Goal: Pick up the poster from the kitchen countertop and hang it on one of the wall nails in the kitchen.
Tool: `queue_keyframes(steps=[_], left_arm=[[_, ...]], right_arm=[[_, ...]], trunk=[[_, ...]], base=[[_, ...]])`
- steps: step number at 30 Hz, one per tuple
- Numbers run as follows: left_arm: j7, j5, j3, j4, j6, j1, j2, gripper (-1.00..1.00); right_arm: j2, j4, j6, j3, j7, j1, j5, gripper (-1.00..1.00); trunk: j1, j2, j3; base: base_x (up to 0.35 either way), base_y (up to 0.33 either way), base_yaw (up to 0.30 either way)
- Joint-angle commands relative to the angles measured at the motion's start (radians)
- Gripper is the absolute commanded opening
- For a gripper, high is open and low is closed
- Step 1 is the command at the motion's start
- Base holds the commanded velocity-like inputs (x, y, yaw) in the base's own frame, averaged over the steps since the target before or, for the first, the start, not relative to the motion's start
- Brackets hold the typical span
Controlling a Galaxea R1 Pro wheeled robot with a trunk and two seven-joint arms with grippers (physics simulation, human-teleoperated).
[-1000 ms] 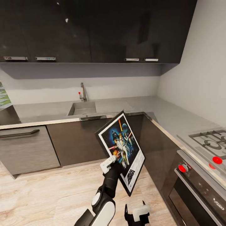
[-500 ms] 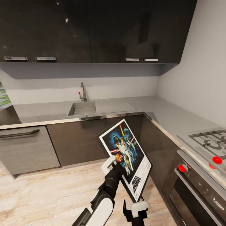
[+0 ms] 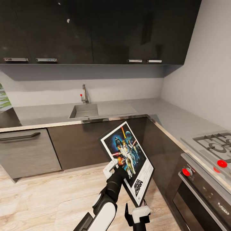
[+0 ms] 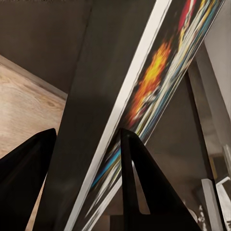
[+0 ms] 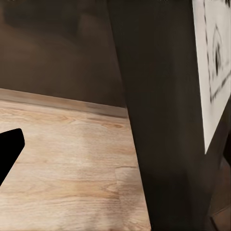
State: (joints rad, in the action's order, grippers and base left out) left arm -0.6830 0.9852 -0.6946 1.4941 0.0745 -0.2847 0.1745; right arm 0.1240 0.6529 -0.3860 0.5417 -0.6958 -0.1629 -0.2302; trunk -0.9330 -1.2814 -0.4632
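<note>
Holding: my left gripper (image 3: 115, 165) is clamped on the poster (image 3: 128, 155), one finger (image 4: 139, 187) on the printed face, the other (image 4: 24, 163) behind the frame.
Poster: off the kitchen countertop (image 3: 134, 107), in the air above the wood floor (image 3: 48, 199), tilted, its picture side turned up toward my head camera, logo end lowest.
Right gripper: low at my side (image 3: 138, 215), just under the poster's lower corner; whether its fingers are spread I cannot tell.
Cabinets: dark fronts (image 3: 80, 144) stand beyond the poster, sink (image 3: 84, 110) and tap behind them.
Wall: I see no nail on the pale wall (image 3: 199, 73) from here.
Doing it well: I'd judge the grip sits on one side edge, so swing slowly, stay clear of the counter edge and oven (image 3: 205, 192), and find a nail before lifting.
</note>
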Motion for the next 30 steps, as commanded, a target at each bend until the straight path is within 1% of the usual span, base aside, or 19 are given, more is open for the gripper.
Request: queue_keyframes(steps=[1,8,16,18,20,21,22,26,30], left_arm=[[-0.004,0.018,-0.002,0.000,0.008,-0.001,0.000,-1.00],[-0.004,0.018,-0.002,0.000,0.010,-0.001,0.000,-1.00],[-0.005,0.018,-0.002,0.022,0.010,-0.001,0.000,-1.00],[-0.006,0.005,-0.002,0.025,0.011,-0.001,0.000,-1.00],[-0.006,-0.016,-0.002,0.026,0.011,-0.001,0.000,-1.00],[-0.006,-0.030,-0.002,0.026,0.011,-0.001,0.000,-1.00],[-0.006,-0.060,-0.002,0.027,0.011,-0.001,0.000,-1.00],[-0.007,-0.117,-0.002,0.027,0.011,-0.001,0.000,-1.00],[-0.007,-0.126,-0.002,0.028,0.011,-0.001,0.000,-1.00]], right_arm=[[0.000,0.000,0.003,0.007,-0.008,-0.001,-0.018,1.00],[0.000,-0.002,0.004,0.009,-0.010,-0.001,-0.018,1.00],[0.000,-0.004,0.004,0.009,-0.010,-0.001,-0.018,1.00],[0.000,-0.004,0.004,0.009,-0.011,-0.001,-0.018,1.00],[0.000,-0.004,0.003,0.009,-0.011,-0.001,-0.018,1.00],[0.000,-0.004,0.004,0.009,-0.011,-0.001,-0.018,1.00],[0.000,-0.004,0.004,0.009,-0.011,-0.001,-0.018,1.00],[0.000,-0.004,0.004,0.009,-0.011,-0.001,-0.018,1.00],[0.000,-0.004,0.004,0.009,-0.011,-0.001,-0.018,1.00]], trunk=[[0.000,-0.001,-0.001],[0.000,-0.001,-0.001],[0.000,-0.001,-0.001],[0.000,-0.001,-0.001],[0.000,-0.001,-0.001],[0.000,-0.001,-0.001],[0.000,-0.001,-0.001],[0.000,-0.001,-0.001],[0.000,-0.001,-0.001]], base=[[0.000,0.000,0.000],[0.000,0.000,0.000],[0.000,0.000,0.000],[0.000,0.000,0.000],[0.000,0.000,0.000],[0.000,0.000,0.000],[0.000,0.000,0.000],[0.000,0.000,0.000],[0.000,0.000,0.000]])
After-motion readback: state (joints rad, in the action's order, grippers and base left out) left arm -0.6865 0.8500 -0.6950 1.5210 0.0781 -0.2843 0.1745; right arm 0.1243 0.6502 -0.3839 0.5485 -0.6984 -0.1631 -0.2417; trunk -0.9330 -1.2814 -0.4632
